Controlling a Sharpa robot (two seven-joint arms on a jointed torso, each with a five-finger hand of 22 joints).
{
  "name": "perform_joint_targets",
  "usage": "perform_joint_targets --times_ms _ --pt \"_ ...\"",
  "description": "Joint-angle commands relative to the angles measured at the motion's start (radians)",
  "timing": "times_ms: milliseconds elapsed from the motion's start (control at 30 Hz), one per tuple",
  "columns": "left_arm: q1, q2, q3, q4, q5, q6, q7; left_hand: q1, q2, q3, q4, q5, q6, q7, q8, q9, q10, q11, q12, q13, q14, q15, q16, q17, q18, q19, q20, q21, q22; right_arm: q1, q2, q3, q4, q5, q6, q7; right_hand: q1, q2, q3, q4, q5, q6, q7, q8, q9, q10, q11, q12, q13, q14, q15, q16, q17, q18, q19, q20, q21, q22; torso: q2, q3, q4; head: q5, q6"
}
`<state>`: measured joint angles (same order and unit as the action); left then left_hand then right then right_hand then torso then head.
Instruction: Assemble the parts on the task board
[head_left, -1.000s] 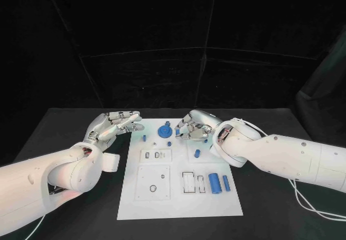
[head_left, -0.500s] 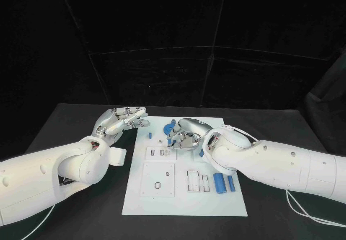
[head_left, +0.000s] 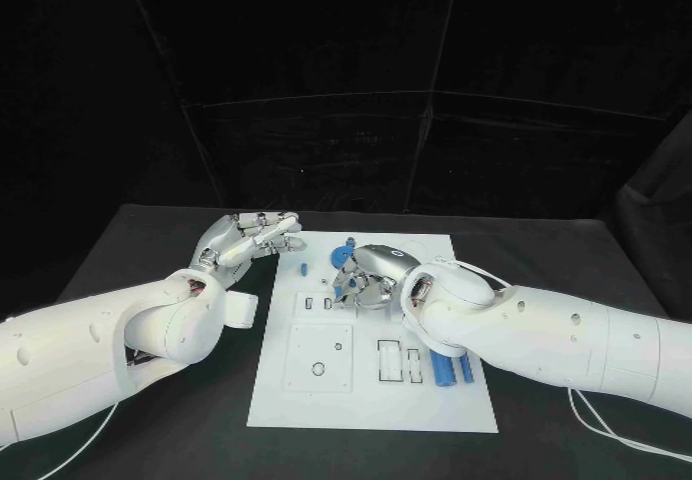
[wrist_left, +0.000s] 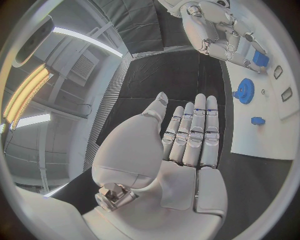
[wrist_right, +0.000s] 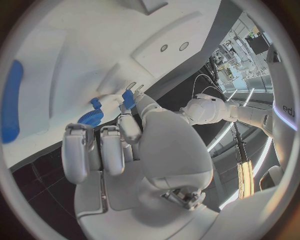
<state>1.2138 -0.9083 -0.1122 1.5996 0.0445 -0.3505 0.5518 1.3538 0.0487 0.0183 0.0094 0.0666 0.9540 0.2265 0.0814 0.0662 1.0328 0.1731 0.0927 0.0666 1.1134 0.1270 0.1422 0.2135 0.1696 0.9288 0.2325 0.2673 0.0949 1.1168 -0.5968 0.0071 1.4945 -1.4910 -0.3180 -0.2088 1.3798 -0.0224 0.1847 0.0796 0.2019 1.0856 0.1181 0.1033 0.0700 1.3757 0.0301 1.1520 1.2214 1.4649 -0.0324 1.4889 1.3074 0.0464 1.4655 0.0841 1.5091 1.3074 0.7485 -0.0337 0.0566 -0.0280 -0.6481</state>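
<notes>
Task board (head_left: 433, 400) lies on the bench (head_left: 130, 250); right robot hand (head_left: 369, 272) pinches a small blue part (wrist_right: 129, 98) near its twelve o'clock end, while left robot hand (head_left: 248, 238) hovers spread at ten o'clock.

Right hand (wrist_right: 134, 150) over white task board (wrist_right: 75, 50), fingers (wrist_right: 78, 150) curled toward it. Small blue block (wrist_right: 129, 98) pinched at fingertips. Blue gear (wrist_right: 92, 118) just beside those fingers, partly hidden behind them; small blue peg (wrist_right: 95, 103) next to gear. Long blue cylinder (wrist_right: 11, 102) lying on board near circle's rim, well apart from hand. Two small round holes (wrist_right: 173, 47) in raised part of board. Left arm (wrist_right: 206, 110) visible past board edge, over black table (wrist_right: 178, 92).
</notes>
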Motion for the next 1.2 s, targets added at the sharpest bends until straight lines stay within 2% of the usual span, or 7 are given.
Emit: perform_joint_targets --times_ms 33,667,967,1200 --pt "0.002 0.001 0.001 0.000 0.003 0.015 0.001 0.001 0.010 0.000 -0.005 -0.005 0.004 -0.001 -0.004 0.000 0.004 -0.001 -0.004 0.000 0.006 -0.004 -0.005 0.001 0.015 0.007 0.003 -0.005 -0.001 -0.002 0.006 0.000 0.001 -0.034 0.025 -0.006 -0.007 -0.002 0.006 0.000 0.004 0.011 -0.004 -0.001 0.002 -0.004 -0.001 -0.006 -0.001 0.070 -0.006 -0.004 0.093 -0.016 0.010 -0.008 0.004 0.138 0.000 -0.0002 0.0000 0.004 -0.004" --pt "0.002 0.000 0.001 0.000 0.003 0.017 -0.001 0.001 0.010 0.000 -0.005 -0.005 0.004 -0.001 -0.004 0.000 0.004 -0.001 -0.004 0.000 0.006 -0.004 -0.005 0.001 0.015 0.007 0.003 -0.005 -0.001 -0.013 0.024 -0.001 -0.024 -0.042 0.049 -0.011 -0.009 -0.004 0.007 0.000 0.003 0.010 -0.004 -0.002 0.001 -0.004 -0.001 -0.007 -0.001 0.070 -0.006 -0.005 0.092 -0.015 0.010 -0.008 0.003 0.138 0.000 -0.0001 0.0007 0.008 -0.015" --pt "0.002 -0.003 0.001 0.001 0.003 0.019 -0.002 0.002 0.010 0.001 -0.007 -0.005 0.004 -0.001 -0.005 0.000 0.004 -0.001 -0.005 -0.001 0.006 -0.004 -0.006 0.002 0.014 0.007 0.003 -0.005 -0.001 -0.014 0.024 -0.002 -0.028 -0.064 0.078 -0.031 -0.020 -0.021 0.009 -0.001 0.001 -0.001 0.001 -0.011 -0.001 -0.012 0.002 -0.022 -0.012 0.069 -0.004 -0.008 0.088 -0.014 0.006 -0.007 0.001 0.133 0.000 0.0000 -0.0001 0.009 -0.018" --pt "0.002 -0.004 0.001 0.001 0.003 0.020 -0.002 0.002 0.010 0.001 -0.007 -0.005 0.004 -0.001 -0.005 0.000 0.004 -0.001 -0.005 -0.001 0.006 -0.004 -0.006 0.002 0.014 0.007 0.003 -0.005 -0.001 -0.014 0.022 -0.002 -0.023 -0.086 0.099 -0.041 -0.025 -0.031 0.009 -0.003 0.000 -0.005 0.003 -0.014 -0.001 -0.016 0.004 -0.029 -0.017 0.069 -0.002 -0.009 0.086 -0.014 0.004 -0.006 -0.001 0.130 0.000 0.0000 0.0018 0.010 -0.022"
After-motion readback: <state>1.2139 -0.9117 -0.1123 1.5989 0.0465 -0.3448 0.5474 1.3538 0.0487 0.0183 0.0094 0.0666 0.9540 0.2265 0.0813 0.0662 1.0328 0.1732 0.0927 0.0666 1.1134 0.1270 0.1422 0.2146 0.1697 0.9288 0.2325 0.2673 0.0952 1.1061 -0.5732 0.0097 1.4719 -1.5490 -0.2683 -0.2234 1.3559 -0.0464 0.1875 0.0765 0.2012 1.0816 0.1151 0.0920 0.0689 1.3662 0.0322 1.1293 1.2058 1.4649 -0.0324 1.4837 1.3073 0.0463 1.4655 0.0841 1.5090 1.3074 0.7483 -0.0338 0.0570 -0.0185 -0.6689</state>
